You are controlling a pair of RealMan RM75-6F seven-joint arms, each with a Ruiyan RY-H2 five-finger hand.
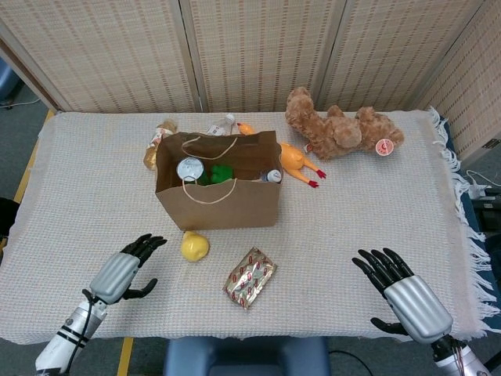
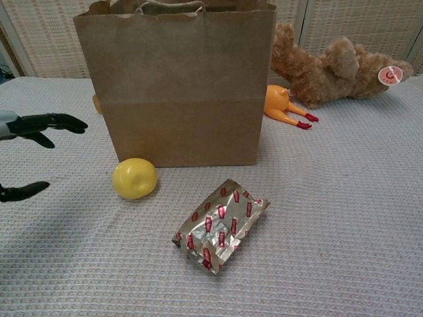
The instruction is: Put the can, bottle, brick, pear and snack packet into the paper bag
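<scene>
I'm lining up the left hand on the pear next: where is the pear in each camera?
Head view: the pear lies on the cloth just in front of the paper bag's lower left corner.
Chest view: the pear sits left of centre, at the bag's base.
Shared landmark: the snack packet, just right of it.

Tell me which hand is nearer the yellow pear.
Left. The left hand hovers open just left of the pear, fingers aimed toward it. The right hand is far off across the table, beyond the snack packet.
</scene>
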